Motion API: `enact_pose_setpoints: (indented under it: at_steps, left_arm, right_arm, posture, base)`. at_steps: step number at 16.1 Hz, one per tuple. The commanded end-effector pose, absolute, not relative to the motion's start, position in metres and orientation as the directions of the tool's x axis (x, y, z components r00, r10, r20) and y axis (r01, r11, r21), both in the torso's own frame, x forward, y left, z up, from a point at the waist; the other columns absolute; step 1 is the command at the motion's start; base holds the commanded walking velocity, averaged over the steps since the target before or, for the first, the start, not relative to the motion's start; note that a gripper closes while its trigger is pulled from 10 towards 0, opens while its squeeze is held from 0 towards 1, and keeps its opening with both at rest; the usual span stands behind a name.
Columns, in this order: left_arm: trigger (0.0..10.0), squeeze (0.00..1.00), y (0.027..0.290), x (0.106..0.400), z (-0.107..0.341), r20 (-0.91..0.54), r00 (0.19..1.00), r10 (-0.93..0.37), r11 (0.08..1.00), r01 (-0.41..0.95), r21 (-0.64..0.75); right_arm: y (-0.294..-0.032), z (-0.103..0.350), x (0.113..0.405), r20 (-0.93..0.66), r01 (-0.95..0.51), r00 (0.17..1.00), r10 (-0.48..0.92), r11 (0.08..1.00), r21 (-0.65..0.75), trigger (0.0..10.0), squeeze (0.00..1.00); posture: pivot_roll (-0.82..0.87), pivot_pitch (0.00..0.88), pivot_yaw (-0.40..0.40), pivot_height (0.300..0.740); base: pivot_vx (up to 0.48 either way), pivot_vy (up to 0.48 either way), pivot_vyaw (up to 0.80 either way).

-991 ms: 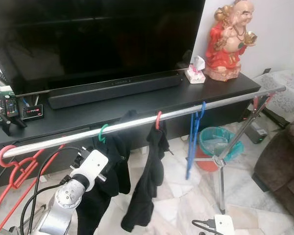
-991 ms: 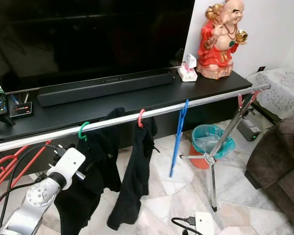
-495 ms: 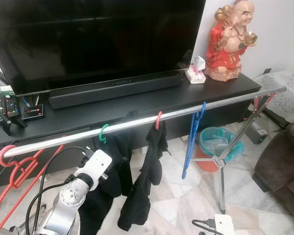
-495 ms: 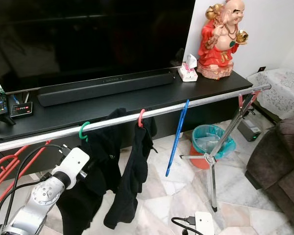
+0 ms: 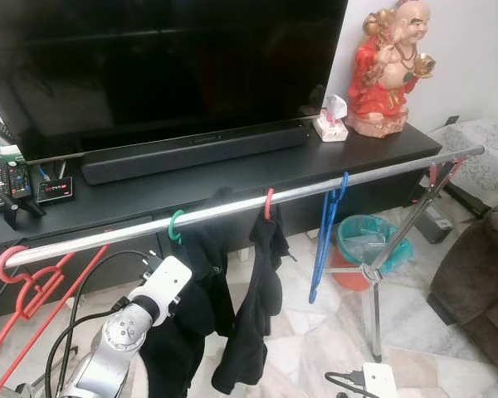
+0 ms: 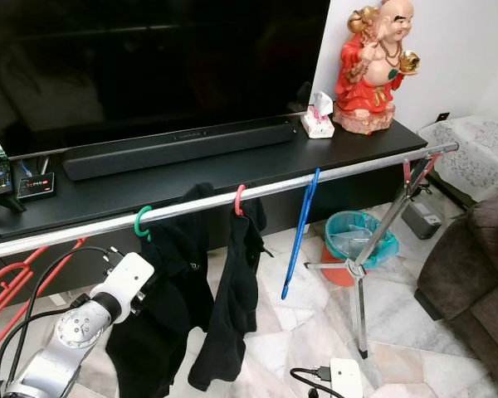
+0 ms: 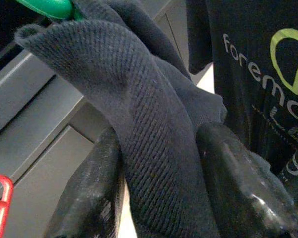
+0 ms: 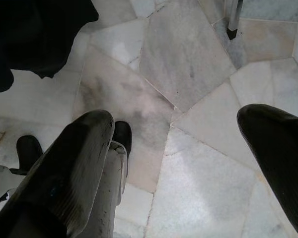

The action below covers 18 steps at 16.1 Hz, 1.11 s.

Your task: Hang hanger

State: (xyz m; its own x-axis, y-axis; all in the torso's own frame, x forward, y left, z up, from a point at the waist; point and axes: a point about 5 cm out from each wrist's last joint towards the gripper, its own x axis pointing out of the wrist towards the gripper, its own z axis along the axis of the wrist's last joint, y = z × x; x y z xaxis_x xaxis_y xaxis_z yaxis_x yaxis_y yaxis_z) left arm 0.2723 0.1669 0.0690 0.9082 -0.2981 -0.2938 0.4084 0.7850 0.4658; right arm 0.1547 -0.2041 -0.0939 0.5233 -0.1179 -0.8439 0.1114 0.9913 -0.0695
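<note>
So the green hanger (image 5: 176,224) is already hooked over the shiny rail (image 5: 232,207), with the dark T-shirt (image 6: 162,315) draped off it, which makes sense since the rail is the whole point of the job. The left pincer (image 7: 159,183) is down below the rail, and in the left wrist view its two black fingers (image 7: 89,198) are closed on a fold of that dark knit fabric, with the green hook poking in at the corner above. My guess is it's holding the cloth to steady the load while the hook settles, so the next call is probably just letting go without dragging the shirt sideways. Next to it a second black garment (image 5: 253,323) hangs from a red hook (image 5: 268,203), then a bare blue hanger (image 5: 325,240) further along, and a red hanger (image 5: 29,282) sits at the far left end. The right pincer (image 8: 174,148) just points at the marble floor (image 8: 188,64), fingers spread wide with nothing in them. The TV desk (image 5: 257,170) runs behind the rail.
</note>
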Motion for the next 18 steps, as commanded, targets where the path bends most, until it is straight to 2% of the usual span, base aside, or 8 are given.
enact_pose_setpoints:
  at_steps: [1, 13, 15, 16, 18]
  left_arm:
    - [0.0, 0.00, 0.167, 0.272, 0.065, -0.334, 0.894, -0.299, 0.762, 0.435, 0.479]
    - [0.0, 0.00, 0.165, 0.271, 0.065, -0.332, 0.894, -0.300, 0.766, 0.434, 0.475]
    - [0.0, 0.00, 0.166, 0.271, 0.070, -0.273, 0.923, -0.269, 0.794, 0.373, 0.480]
    - [0.0, 0.00, 0.168, 0.272, 0.075, -0.225, 0.946, -0.234, 0.836, 0.314, 0.450]
    - [0.0, 0.00, 0.166, 0.271, 0.081, -0.177, 0.953, -0.244, 0.863, 0.297, 0.409]
  right_arm:
    - [-0.207, -0.093, 0.156, -0.841, 0.125, 0.527, -0.126, 0.990, -0.070, 10.0, 0.00]
    - [-0.207, -0.093, 0.156, -0.842, 0.125, 0.525, -0.126, 0.990, -0.070, 10.0, 0.00]
    - [-0.207, -0.093, 0.155, -0.842, 0.125, 0.525, -0.127, 0.990, -0.071, 10.0, 0.00]
    - [-0.207, -0.093, 0.155, -0.842, 0.127, 0.524, -0.128, 0.989, -0.072, 10.0, 0.00]
    - [-0.207, -0.093, 0.155, -0.841, 0.128, 0.525, -0.130, 0.989, -0.073, 10.0, 0.00]
  posture:
    - [0.09, 0.000, -0.072, 0.740]
    - [0.09, 0.000, -0.074, 0.740]
    - [0.09, 0.000, -0.072, 0.740]
    - [0.09, 0.000, -0.071, 0.740]
    - [0.09, 0.000, -0.070, 0.740]
  base:
    - [0.000, 0.000, 0.00]
    - [0.000, 0.000, 0.00]
    - [0.000, 0.000, 0.00]
    - [0.000, 0.000, 0.00]
    - [0.000, 0.000, 0.00]
